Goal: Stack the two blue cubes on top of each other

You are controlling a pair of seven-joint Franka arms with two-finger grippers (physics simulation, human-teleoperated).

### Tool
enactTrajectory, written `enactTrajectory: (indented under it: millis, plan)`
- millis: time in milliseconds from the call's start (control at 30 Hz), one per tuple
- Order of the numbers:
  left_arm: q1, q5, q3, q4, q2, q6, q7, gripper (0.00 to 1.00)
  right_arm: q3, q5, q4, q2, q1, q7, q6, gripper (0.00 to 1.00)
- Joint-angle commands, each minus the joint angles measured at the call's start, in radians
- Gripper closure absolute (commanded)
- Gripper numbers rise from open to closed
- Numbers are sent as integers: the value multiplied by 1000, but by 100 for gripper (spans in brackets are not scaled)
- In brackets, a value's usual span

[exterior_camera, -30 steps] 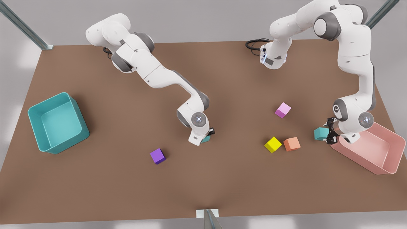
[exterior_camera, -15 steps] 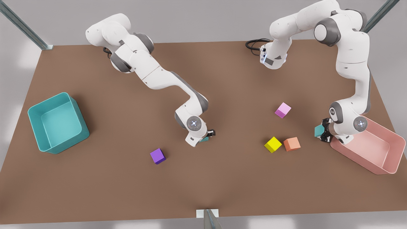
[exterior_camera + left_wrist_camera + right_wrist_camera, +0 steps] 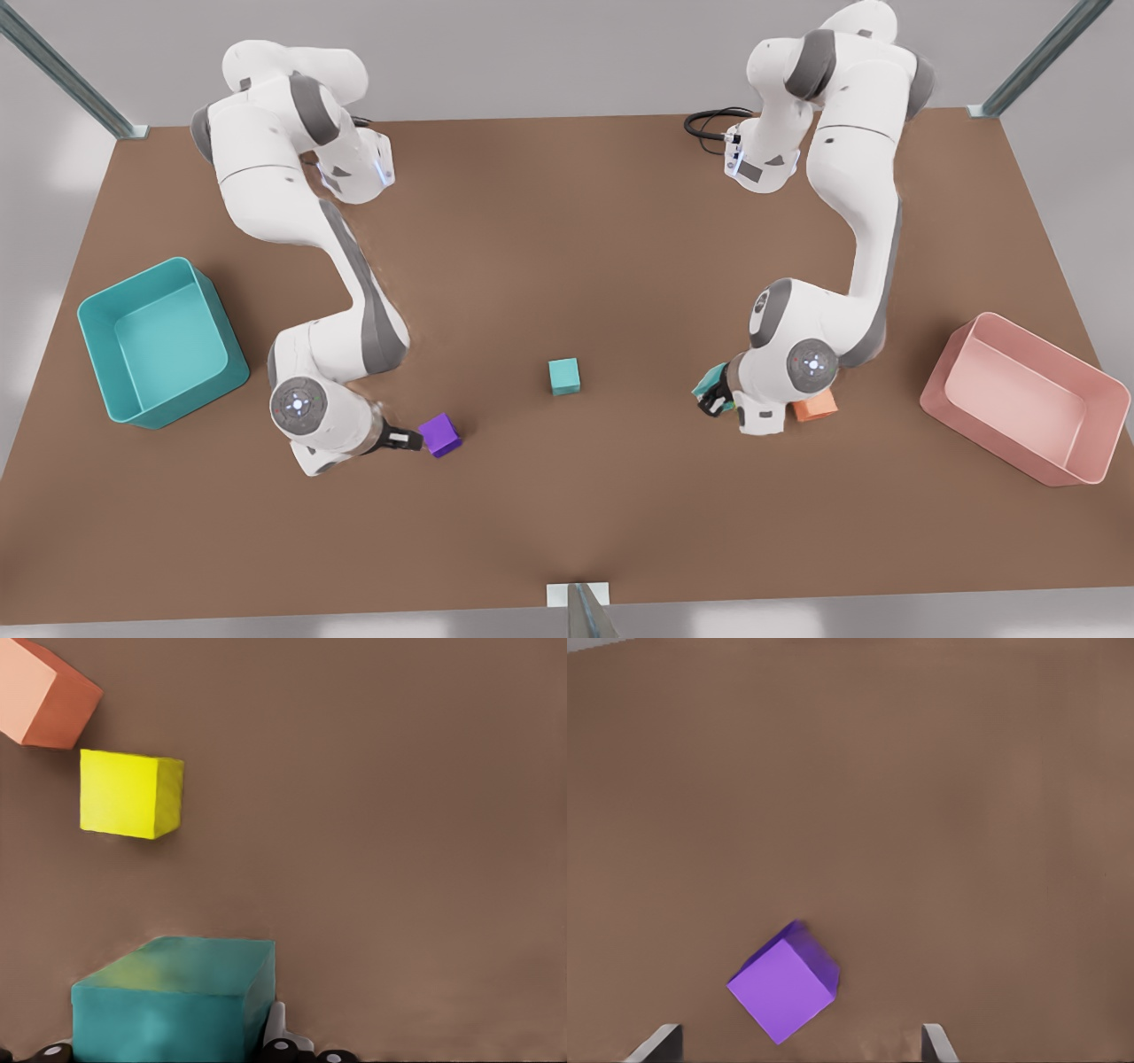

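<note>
One blue cube [image 3: 563, 376] rests alone on the brown table near its middle. My left gripper [image 3: 713, 397] is shut on the other blue cube [image 3: 709, 383], at the front view's right of the resting one and apart from it. In the left wrist view that held cube [image 3: 173, 1005] sits between the fingers of the left gripper [image 3: 168, 1050]. At the front view's left, my right gripper [image 3: 409, 438] is raised and open, pointing at a purple cube [image 3: 439, 435]. The right wrist view has the purple cube [image 3: 784, 981] just ahead of the open right gripper [image 3: 799, 1045].
A yellow cube [image 3: 130, 793] and an orange cube [image 3: 44, 693] lie on the table beyond the held cube; the orange cube [image 3: 817, 408] peeks out behind the left arm. A teal bin [image 3: 97, 310] stands at the front view's left edge, a pink bin [image 3: 939, 390] at its right.
The right gripper let go of its blue cube and swung to the front view's left, up above the table. The left gripper carried its blue cube leftward, away from the pink bin.
</note>
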Motion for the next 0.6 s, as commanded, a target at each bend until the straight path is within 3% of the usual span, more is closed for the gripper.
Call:
enactTrajectory:
  millis: [0,33,67,133,167,233,567]
  plan:
    - [-112,-10,-6,67,51,-108,-57,46,-76,-122,3,11,-64,-548,-195,0]
    - [-179,-12,-6,156,102,-108,-123,45,-141,-114,7,-5,-73,-705,-189,0]
    - [-267,-10,-6,198,131,-108,-140,45,-141,-80,-2,-74,-100,-771,-238,0]
    - [-359,-7,-8,233,190,-94,-136,45,-130,-51,-16,-269,-65,-569,-437,0]
    - [-374,-6,-6,236,211,-52,-139,45,-132,36,-123,-358,-65,-498,-452,0]
    - [-365,-9,-3,236,217,1,-139,45,-132,32,-367,-539,-61,-451,-289,0]
    - [-307,49,0,233,228,94,-133,45,-132,27,-306,-476,-45,-449,-295,0]
